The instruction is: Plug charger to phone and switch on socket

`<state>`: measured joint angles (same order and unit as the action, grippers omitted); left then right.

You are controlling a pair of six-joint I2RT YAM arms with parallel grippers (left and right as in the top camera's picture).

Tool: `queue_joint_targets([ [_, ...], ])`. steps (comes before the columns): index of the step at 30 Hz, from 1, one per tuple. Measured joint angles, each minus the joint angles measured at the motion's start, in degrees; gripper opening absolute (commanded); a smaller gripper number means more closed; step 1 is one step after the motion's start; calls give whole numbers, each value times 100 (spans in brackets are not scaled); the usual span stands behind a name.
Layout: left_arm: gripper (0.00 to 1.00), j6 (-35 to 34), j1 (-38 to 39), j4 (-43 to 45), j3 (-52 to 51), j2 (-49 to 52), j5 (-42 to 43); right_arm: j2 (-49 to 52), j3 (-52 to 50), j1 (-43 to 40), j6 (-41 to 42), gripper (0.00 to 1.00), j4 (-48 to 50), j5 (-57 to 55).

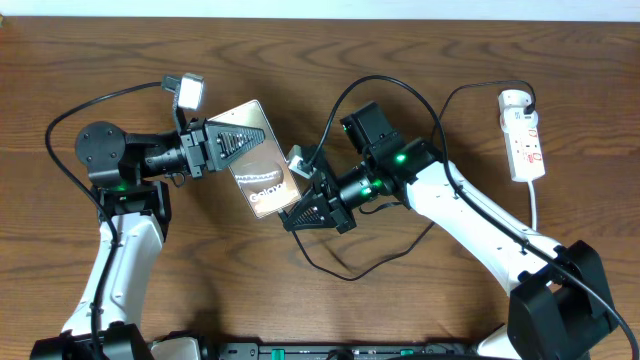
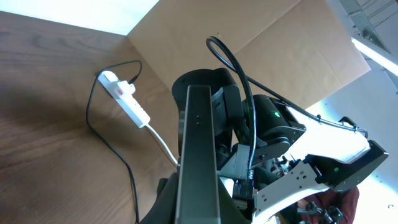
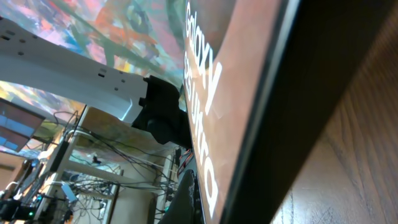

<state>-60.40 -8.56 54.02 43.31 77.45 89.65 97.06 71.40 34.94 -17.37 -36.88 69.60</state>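
Observation:
The phone [image 1: 262,165] is a bronze slab with white "Galaxy" lettering, held tilted above the table. My left gripper [image 1: 235,143] is shut on its upper left end. In the left wrist view the phone [image 2: 199,143] shows edge-on between the jaws. My right gripper [image 1: 300,212] sits at the phone's lower right corner. The thin black charger cable [image 1: 345,275] runs up into it, and its plug tip is hidden. In the right wrist view the phone's face [image 3: 211,93] slants across the middle of the frame beside one dark finger [image 3: 185,196]. The white socket strip [image 1: 523,135] lies at the far right and also shows in the left wrist view [image 2: 127,101].
The charger cable [image 2: 127,174] trails from the strip across the wooden table [image 1: 420,310]. A thicker black arm cable [image 1: 385,88] loops above the right arm. The strip's white cord [image 1: 535,205] runs toward the right arm's base.

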Motion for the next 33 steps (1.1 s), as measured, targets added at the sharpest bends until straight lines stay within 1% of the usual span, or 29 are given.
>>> queue_joint_targets([
  [25, 8, -111, 0, 7, 0, 0, -109, 0, -59, -2, 0, 1, 249, 249],
  [33, 7, -127, 0, 151, 0, -39, -236, 0, -61, -195, -26, 1, 271, 310],
])
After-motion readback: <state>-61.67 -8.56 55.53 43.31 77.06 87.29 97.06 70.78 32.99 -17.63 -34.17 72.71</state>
